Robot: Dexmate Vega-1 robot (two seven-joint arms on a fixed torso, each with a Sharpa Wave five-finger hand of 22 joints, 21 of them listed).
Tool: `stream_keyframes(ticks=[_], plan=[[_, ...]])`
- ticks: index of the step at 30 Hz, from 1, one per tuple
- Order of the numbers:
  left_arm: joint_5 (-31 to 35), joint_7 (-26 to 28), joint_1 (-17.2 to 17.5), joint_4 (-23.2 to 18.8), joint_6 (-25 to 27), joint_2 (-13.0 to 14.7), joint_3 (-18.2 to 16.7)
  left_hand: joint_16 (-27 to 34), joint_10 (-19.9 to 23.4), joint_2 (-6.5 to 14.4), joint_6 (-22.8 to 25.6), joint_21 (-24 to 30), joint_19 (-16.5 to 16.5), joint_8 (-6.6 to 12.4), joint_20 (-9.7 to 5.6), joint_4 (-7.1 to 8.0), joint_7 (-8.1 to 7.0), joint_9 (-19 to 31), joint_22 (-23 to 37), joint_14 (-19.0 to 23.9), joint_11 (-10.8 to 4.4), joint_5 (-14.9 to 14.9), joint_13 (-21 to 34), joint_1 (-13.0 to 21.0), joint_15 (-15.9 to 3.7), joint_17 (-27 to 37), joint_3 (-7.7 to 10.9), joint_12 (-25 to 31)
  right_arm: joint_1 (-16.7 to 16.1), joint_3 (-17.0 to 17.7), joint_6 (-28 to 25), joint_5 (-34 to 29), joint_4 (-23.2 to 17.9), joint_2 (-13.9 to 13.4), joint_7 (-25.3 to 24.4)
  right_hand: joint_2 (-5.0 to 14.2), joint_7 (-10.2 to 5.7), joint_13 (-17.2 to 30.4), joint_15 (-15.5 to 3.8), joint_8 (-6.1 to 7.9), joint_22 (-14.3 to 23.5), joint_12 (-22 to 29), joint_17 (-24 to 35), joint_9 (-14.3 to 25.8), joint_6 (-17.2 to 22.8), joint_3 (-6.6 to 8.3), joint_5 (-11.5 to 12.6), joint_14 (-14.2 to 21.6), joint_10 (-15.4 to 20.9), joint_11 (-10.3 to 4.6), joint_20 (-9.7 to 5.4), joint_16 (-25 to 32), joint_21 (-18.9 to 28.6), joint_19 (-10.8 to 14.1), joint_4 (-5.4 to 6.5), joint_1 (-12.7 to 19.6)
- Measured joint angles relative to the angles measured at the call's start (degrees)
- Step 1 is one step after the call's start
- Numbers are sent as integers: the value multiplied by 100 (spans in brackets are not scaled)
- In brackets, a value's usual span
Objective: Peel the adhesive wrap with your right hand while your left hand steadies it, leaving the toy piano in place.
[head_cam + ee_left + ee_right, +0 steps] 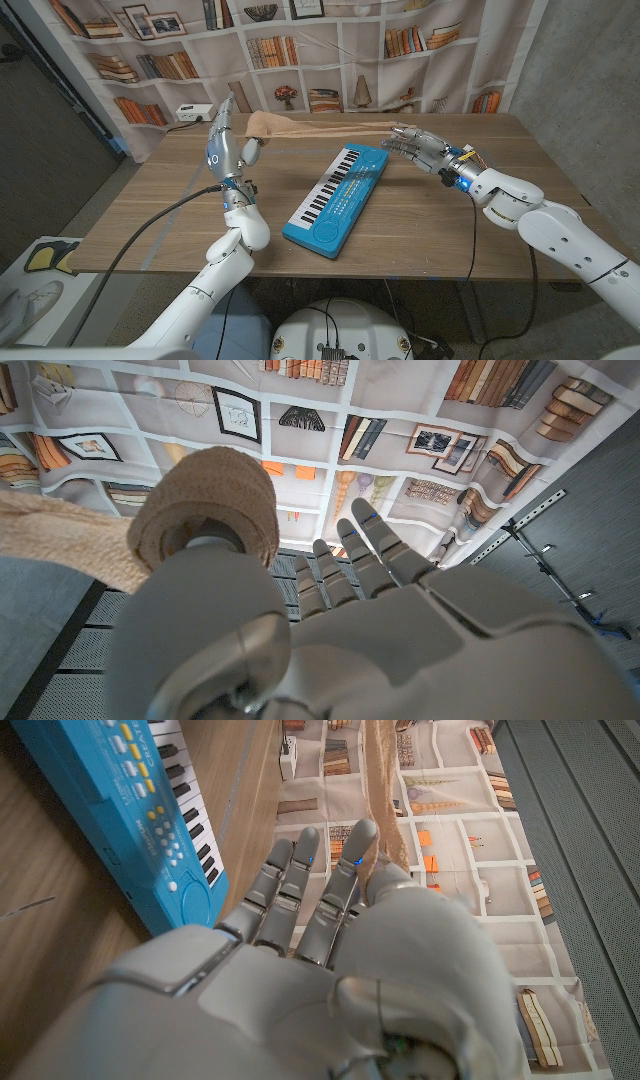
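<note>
Toy piano: The blue toy piano (337,200) lies flat on the wooden table (150,220), nearest me, diagonal between my two arms. Neither hand touches it, which suits the instruction to leave it in place.
Left hand: I hold the left hand (226,148) raised above the table's left side, fingers pointing up. The left wrist view shows the roll of adhesive wrap (205,510) seated against the thumb side, so I judge this hand open, with the roll stuck on its thumb as the anchor.
Peeled strip: A tan strip (330,128) runs from the roll across to my right hand, above the table and beyond the piano. It looks taut, which I judge keeps the peel clean.
Right hand: The right hand (420,150) is lifted over the table's right side, fingers closed on the strip's free end; the right wrist view shows the band pinched at the fingertips (358,838).
Backdrop: A printed bookshelf curtain (330,50) hangs behind the table.
</note>
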Motion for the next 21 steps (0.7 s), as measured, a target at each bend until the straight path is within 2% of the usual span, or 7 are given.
stream_keyframes(ticks=[21], plan=[[0, 0, 30, 71, -17, -23, -81, 0, 1, 46, 1, -59, 1, 49, 0, 0, 0, 0, 28, 0, 0, 0, 26, 11, 0, 24, 0, 51, -33, 55, -1, 9, 45, 10, -99, 0, -1, -14, -6, -1, -28, 22, 31, 25, -1, -1, 0, 27, 0, 0, 21, -21, 90, -21, 1, 0]])
